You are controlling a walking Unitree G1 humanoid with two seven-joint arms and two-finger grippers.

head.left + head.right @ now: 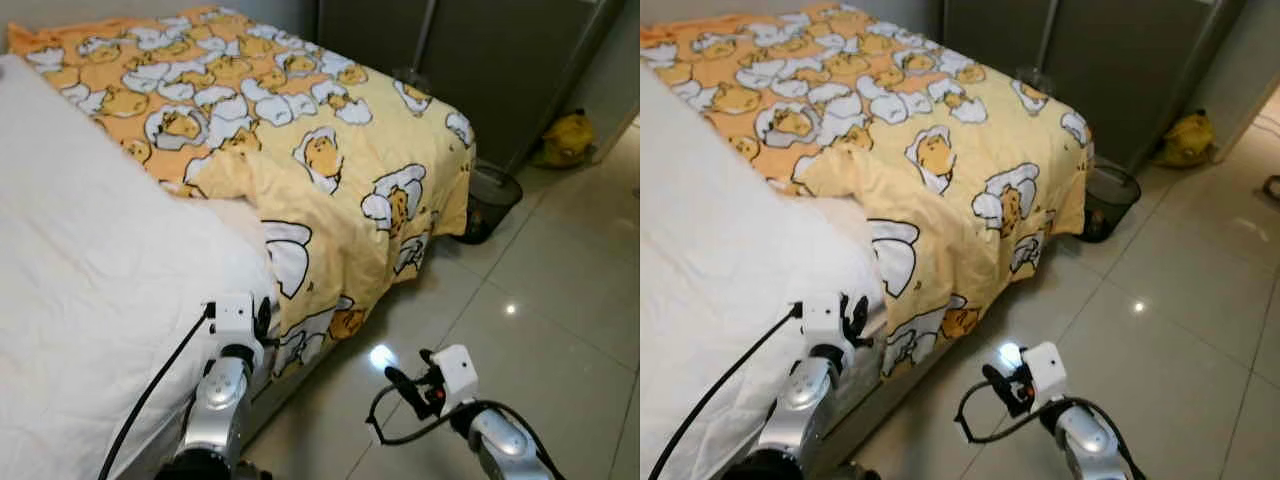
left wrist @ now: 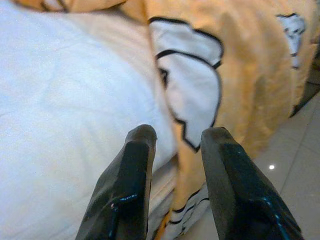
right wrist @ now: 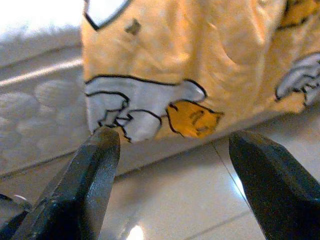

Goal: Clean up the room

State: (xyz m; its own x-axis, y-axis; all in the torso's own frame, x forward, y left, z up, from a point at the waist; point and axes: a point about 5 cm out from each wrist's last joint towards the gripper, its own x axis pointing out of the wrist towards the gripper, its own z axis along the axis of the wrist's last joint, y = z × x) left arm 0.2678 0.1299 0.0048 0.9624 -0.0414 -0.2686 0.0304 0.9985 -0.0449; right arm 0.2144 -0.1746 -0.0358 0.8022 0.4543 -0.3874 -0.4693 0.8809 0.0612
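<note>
While glossy pale tiles (image 1: pixel 560 300) reflect a ceiling light, a bed with a plain white sheet (image 1: pixel 90 270) carries a rumpled yellow cartoon-egg quilt (image 1: pixel 300 130) that drapes over its corner toward the floor. Beyond stand a black mesh bin (image 1: pixel 492 200) and a yellow bag (image 1: pixel 568 137). No writing is legible. The left gripper (image 2: pixel 175 150), narrowly parted, hovers at the quilt's hanging edge; the right gripper (image 3: pixel 172 150) is spread wide well above the floor.

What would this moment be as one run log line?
left gripper: open, at quilt edge by white sheet | right gripper: open, high over floor, facing quilt hem | quilt: folded back, unheld
</note>
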